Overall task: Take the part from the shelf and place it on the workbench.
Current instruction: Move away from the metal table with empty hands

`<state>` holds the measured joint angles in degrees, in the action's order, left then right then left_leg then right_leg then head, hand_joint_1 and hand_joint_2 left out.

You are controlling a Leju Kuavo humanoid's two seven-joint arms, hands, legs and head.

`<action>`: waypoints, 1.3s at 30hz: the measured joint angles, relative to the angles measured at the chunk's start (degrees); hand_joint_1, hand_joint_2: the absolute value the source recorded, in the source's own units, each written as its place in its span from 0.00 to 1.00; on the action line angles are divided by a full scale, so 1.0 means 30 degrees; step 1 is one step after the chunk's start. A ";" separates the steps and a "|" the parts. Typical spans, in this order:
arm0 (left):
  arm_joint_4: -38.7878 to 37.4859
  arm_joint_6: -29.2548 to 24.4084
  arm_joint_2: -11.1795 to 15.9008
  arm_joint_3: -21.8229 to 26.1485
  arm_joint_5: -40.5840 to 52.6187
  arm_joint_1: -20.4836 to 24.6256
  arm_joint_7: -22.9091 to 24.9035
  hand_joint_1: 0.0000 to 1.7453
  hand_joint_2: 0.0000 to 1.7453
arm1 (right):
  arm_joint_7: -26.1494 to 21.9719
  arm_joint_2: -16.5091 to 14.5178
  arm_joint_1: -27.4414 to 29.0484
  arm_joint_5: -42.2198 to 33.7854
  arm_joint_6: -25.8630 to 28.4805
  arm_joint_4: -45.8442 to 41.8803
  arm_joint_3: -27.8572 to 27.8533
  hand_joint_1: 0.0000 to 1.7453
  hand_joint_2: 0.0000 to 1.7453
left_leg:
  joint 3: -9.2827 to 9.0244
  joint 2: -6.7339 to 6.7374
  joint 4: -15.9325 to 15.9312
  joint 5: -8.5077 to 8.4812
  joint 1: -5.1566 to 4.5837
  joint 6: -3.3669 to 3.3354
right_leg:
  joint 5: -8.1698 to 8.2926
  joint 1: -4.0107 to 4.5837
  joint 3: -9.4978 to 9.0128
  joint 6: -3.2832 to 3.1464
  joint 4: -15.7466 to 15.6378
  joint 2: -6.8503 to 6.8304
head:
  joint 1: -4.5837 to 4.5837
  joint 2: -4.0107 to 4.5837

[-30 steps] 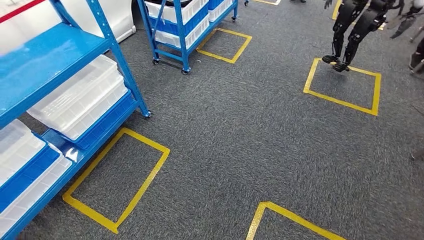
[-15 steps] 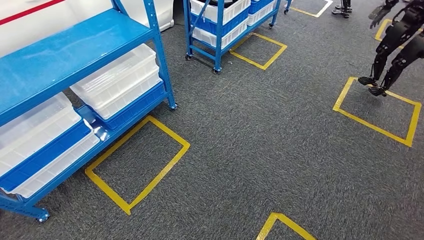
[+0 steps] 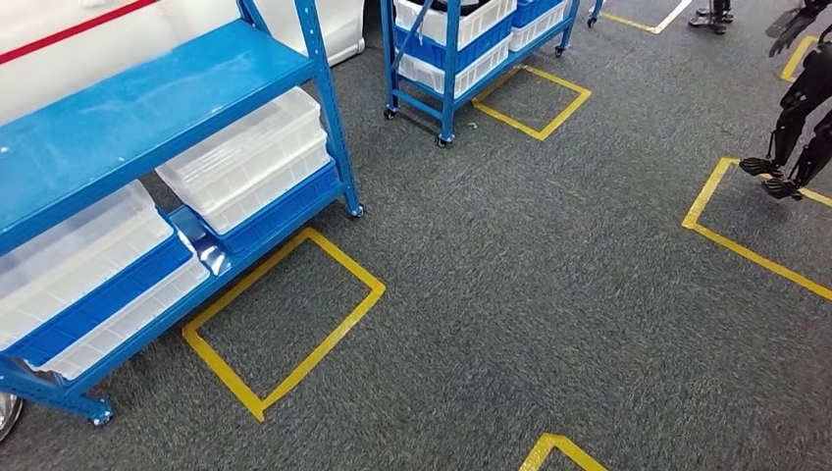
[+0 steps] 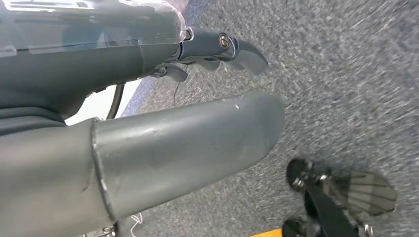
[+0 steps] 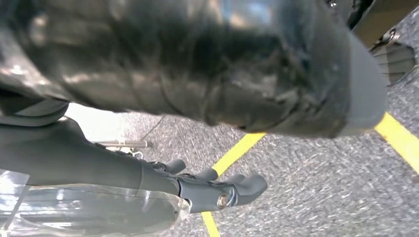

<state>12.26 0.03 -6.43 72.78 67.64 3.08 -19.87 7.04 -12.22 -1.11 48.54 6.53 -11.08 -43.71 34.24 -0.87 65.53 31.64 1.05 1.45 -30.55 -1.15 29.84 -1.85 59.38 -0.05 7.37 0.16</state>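
On the left of the head view stands a blue steel shelf rack (image 3: 147,108) on small castors, its lower levels holding translucent white plastic bins (image 3: 245,162) stacked on blue plastic trays (image 3: 280,208). The part itself I cannot pick out; by my judgement it lies in one of those bins. A yellow tape rectangle (image 3: 285,319) marks the grey carpet floor (image 3: 510,294) just in front of the rack. A second blue wheeled rack (image 3: 461,49) stands farther off, and the dark legs of another robot (image 3: 800,128) stand on another yellow tape outline at the right edge. No tabletop shows here.

In the left wrist view, the left hand (image 4: 163,123) hangs above the carpet, its thick grey thumb jutting out and its dark fingers (image 4: 237,49) loosely curved and apart, with nothing in them.

In the right wrist view, the right hand (image 5: 197,148) hangs likewise over the carpet and a yellow tape line (image 5: 237,153); its dark fingers (image 5: 232,190) are spread from the thumb and empty.

As a judgement, the fetch has not begun. The part's weight and stiffness cannot be told. The bins look light, smooth and somewhat slippery, so a bin's rim seems the surest place to grasp, and reaching inside will call for a careful, firm pinch.
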 joint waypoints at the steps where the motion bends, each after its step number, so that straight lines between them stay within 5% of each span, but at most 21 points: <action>1: 0.0000 -0.0002 0.0000 0.0000 0.0009 0.0003 0.0000 0.00 0.00 | 0.0002 0.0000 0.0016 0.0000 -0.0011 0.0000 -0.0009 0.00 0.00 | 0.0862 0.0061 0.1346 0.0406 0.0001 0.0023 | -0.0129 0.0042 -0.0137 -0.0064 -0.0011 -0.0055 | -0.0013 0.0000; 3: 0.0000 -0.0002 -0.0004 0.0004 0.0025 -0.0052 0.0000 0.00 0.00 | 0.0002 0.0000 0.0027 0.0000 -0.0022 0.0002 -0.0053 0.00 0.00 | 0.2303 0.0104 0.3111 0.0457 -0.0001 -0.0001 | -0.0464 0.0130 -0.0470 -0.0114 -0.0012 -0.0104 | -0.0013 -0.0002; 4: 0.0000 0.0000 -0.0013 0.0005 0.0031 -0.0101 0.0000 0.00 0.00 | 0.0002 0.0004 0.0035 0.0000 -0.0022 0.0000 -0.0082 0.00 0.00 | 0.2536 0.0115 0.2949 -0.0095 -0.0005 -0.0068 | -0.0659 0.0173 -0.0699 -0.0111 -0.0017 -0.0108 | -0.0011 0.0000; 7: 0.0000 0.0005 -0.0045 0.0011 0.0042 -0.0227 -0.0002 0.00 0.00 | 0.0004 0.0016 0.0080 0.0000 -0.0020 0.0011 -0.0151 0.00 0.00 | 0.1792 0.0203 0.0022 -0.2456 -0.0134 -0.0464 | -0.1339 0.0301 -0.1532 -0.0019 -0.0103 -0.0151 | -0.0002 0.0005; 10: 0.0002 0.0016 -0.0054 0.0022 0.0058 -0.0192 -0.0020 0.00 0.00 | 0.0009 0.0024 0.0027 0.0000 -0.0009 0.0037 -0.0229 0.00 0.00 | 0.0911 0.0364 -0.1441 -0.2373 -0.0481 -0.0819 | -0.1682 0.0219 -0.2102 0.0351 -0.0347 -0.0198 | -0.0007 0.0000; 12: 0.0022 0.0018 -0.0045 0.0024 0.0066 -0.0162 -0.0026 0.00 0.00 | 0.0018 0.0016 -0.0147 0.0000 0.0000 0.0031 -0.0271 0.00 0.00 | 0.0271 0.0289 -0.1998 -0.2039 -0.0527 -0.1013 | -0.1240 0.0103 -0.2115 0.0625 0.0337 -0.0242 | -0.0002 -0.0002; 15: 0.0044 0.0024 -0.0044 0.0036 0.0080 -0.0182 -0.0024 0.00 0.00 | 0.0020 0.0007 -0.0214 0.0000 0.0006 0.0027 -0.0319 0.00 0.00 | -0.0987 0.0194 -0.2676 -0.1533 -0.0414 -0.1333 | -0.0708 0.0059 -0.0148 0.0862 0.3676 -0.0149 | -0.0004 -0.0002; 17: 0.0044 0.0027 -0.0056 0.0044 0.0082 -0.0165 -0.0022 0.00 0.00 | 0.0022 0.0014 -0.0183 0.0002 0.0007 0.0027 -0.0346 0.00 0.00 | -0.1621 0.0141 -0.2790 -0.1065 -0.0359 -0.1407 | -0.1724 0.0070 0.1652 0.0961 0.5265 -0.0064 | -0.0009 -0.0002; 19: 0.0040 0.0034 -0.0073 0.0049 0.0082 -0.0194 -0.0018 0.00 0.00 | 0.0029 0.0036 -0.0121 0.0002 0.0007 0.0027 -0.0379 0.00 0.00 | -0.2315 0.0002 -0.2801 -0.0476 -0.0319 -0.1353 | -0.2832 0.0064 0.2849 0.1042 0.5239 -0.0056 | -0.0005 -0.0002; 20: 0.0040 0.0040 -0.0097 0.0053 0.0084 -0.0224 -0.0015 0.00 0.00 | 0.0031 0.0054 -0.0060 0.0000 0.0007 0.0027 -0.0397 0.00 0.00 | -0.2721 -0.0073 -0.2801 -0.0145 -0.0291 -0.1301 | -0.2816 0.0063 0.3158 0.1064 0.4636 -0.0056 | -0.0004 -0.0002; 21: 0.0040 0.0044 -0.0126 0.0056 0.0087 -0.0251 -0.0011 0.00 0.00 | 0.0035 0.0076 0.0024 0.0000 0.0007 0.0027 -0.0413 0.00 0.00 | -0.3148 -0.0130 -0.2802 0.0211 -0.0261 -0.1239 | -0.2145 0.0063 0.3327 0.1063 0.3714 -0.0057 | -0.0002 -0.0002; 24: 0.0042 0.0035 -0.0182 0.0069 0.0128 -0.0258 -0.0007 0.00 0.00 | 0.0033 0.0122 0.0222 0.0000 0.0006 0.0051 -0.0443 0.00 0.00 | -0.4138 -0.0203 -0.2851 0.1156 -0.0261 -0.0913 | 0.1625 0.0161 0.3390 0.0776 0.1449 -0.0062 | -0.0003 -0.0002; 25: 0.0042 0.0024 -0.0182 0.0073 0.0147 -0.0224 -0.0005 0.00 0.00 | 0.0031 0.0124 0.0196 0.0000 0.0004 0.0057 -0.0446 0.00 0.00 | -0.4328 -0.0199 -0.2889 0.1266 -0.0279 -0.0763 | 0.2155 0.0216 0.3322 0.0589 0.1246 -0.0043 | -0.0005 -0.0002; 27: 0.0042 -0.0004 -0.0193 0.0073 0.0184 -0.0106 -0.0009 0.00 0.00 | 0.0027 0.0122 0.0081 0.0000 0.0000 0.0051 -0.0450 0.00 0.00 | -0.4134 -0.0153 -0.2269 0.0768 -0.0274 -0.0485 | 0.1977 0.0227 0.2920 0.0233 0.1006 0.0001 | -0.0013 0.0000; 29: 0.0042 -0.0035 -0.0226 0.0073 0.0235 -0.0036 -0.0015 0.00 0.00 | 0.0033 0.0122 0.0073 0.0047 -0.0040 0.0051 -0.0454 0.00 0.00 | -0.2985 -0.0056 -0.0179 -0.0156 -0.0241 -0.0290 | 0.1788 0.0170 0.2228 -0.0020 0.0465 -0.0017 | -0.0022 0.0000; 30: 0.0042 -0.0056 -0.0240 0.0073 0.0268 -0.0032 -0.0015 0.00 0.00 | 0.0053 0.0122 0.0065 0.0127 -0.0092 0.0053 -0.0454 0.00 0.00 | -0.2206 -0.0001 0.0983 -0.0190 -0.0218 -0.0213 | 0.1673 0.0144 0.1812 -0.0105 0.0173 -0.0049 | -0.0027 -0.0002; 32: 0.0044 -0.0113 -0.0246 0.0073 0.0335 -0.0076 -0.0007 0.00 0.00 | 0.0165 0.0124 0.0060 0.0335 -0.0244 0.0057 -0.0450 0.00 0.00 | -0.0772 0.0059 0.2364 0.1037 -0.0191 -0.0095 | 0.1363 0.0145 0.0994 -0.0182 -0.0292 -0.0103 | -0.0031 -0.0002; 34: 0.0044 -0.0153 -0.0248 0.0073 0.0377 -0.0118 0.0000 0.00 0.00 | 0.0302 0.0124 0.0062 0.0468 -0.0366 0.0057 -0.0446 0.00 0.00 | 0.0116 0.0112 0.2211 0.2562 -0.0172 -0.0078 | 0.0943 0.0148 0.0224 -0.0166 -0.0521 -0.0205 | -0.0031 -0.0002; 35: 0.0044 -0.0162 -0.0251 0.0073 0.0386 -0.0135 0.0000 0.00 0.00 | 0.0339 0.0124 0.0066 0.0506 -0.0404 0.0057 -0.0444 0.00 0.00 | 0.0327 0.0165 0.1613 0.2659 -0.0166 -0.0114 | 0.0692 0.0154 -0.0143 -0.0143 -0.0561 -0.0292 | -0.0029 -0.0002; 39: 0.0044 -0.0164 -0.0255 0.0073 0.0403 -0.0169 0.0000 0.00 0.00 | 0.0348 0.0124 0.0072 0.0590 -0.0453 0.0057 -0.0439 0.00 0.00 | 0.0405 0.0312 0.0020 0.1557 -0.0167 -0.0230 | 0.0230 0.0175 -0.0739 -0.0086 -0.0570 -0.0499 | -0.0023 -0.0002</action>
<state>12.39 -0.46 -7.19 73.00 68.85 2.57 -19.87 8.09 -11.85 -0.90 50.32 5.17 -10.91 -45.03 35.45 0.07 65.59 36.30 0.55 0.76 -29.86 -0.62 27.63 -2.10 57.67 -1.55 7.30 0.15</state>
